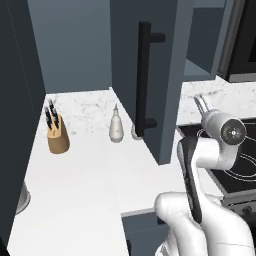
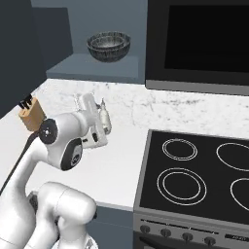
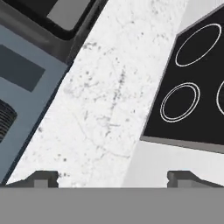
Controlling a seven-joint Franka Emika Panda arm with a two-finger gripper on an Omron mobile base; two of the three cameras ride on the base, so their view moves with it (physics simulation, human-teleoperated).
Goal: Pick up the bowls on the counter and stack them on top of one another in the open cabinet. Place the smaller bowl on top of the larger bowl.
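The smaller bowl is seen nested in the larger bowl on the open cabinet shelf, w/ the hand held released, fingertips wide apart, nothing gripped, above the counter beside the stove top.

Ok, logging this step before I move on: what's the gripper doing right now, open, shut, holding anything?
Gripper: open and empty, its fingertips wide apart above the counter.
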